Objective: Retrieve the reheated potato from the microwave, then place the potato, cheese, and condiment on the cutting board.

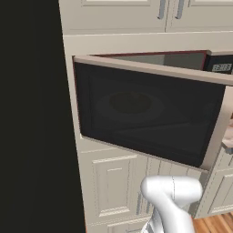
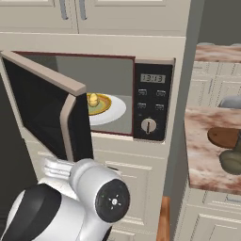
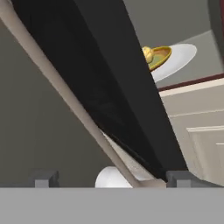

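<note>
Microwave [image 2: 94,94]: dark glossy glass door, matt beige frame. Worktop [image 2: 207,155]: mottled pink stone. Board [image 2: 225,137]: brown wood.

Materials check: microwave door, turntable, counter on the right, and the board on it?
Microwave door: dark glossy glass-like panel in a matte beige frame, plastic or painted metal, unclear. Turntable: plain white disc, looks like glass or ceramic. Counter: mottled pink-brown pattern, reads as polished stone. Cutting board: flat dark brown, likely wood, though no grain resolves.
</note>
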### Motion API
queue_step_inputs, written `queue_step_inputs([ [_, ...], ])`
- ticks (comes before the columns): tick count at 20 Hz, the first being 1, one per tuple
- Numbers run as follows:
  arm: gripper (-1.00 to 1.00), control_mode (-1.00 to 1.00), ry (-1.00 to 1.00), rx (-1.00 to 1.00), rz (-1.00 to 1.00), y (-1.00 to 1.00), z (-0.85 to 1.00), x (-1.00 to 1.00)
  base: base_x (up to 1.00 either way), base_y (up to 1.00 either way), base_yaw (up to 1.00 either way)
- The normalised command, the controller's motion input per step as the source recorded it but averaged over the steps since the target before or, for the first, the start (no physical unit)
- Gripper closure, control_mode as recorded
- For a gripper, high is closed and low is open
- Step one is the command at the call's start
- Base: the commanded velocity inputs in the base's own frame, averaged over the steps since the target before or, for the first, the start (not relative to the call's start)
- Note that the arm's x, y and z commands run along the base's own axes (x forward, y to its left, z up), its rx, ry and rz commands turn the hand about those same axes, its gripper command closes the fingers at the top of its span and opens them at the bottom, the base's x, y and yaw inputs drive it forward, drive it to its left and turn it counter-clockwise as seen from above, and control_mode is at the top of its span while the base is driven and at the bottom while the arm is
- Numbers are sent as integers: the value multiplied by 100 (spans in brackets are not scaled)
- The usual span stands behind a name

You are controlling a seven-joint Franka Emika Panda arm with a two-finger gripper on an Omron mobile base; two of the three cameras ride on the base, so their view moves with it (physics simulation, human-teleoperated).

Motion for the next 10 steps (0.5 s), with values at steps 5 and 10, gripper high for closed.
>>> queue_step_inputs([
  [5,-100,-100,15,21,-12,-33,13,13,0,0,0],
  [10,-100,-100,19,25,-8,-29,18,32,0,0,0],
])
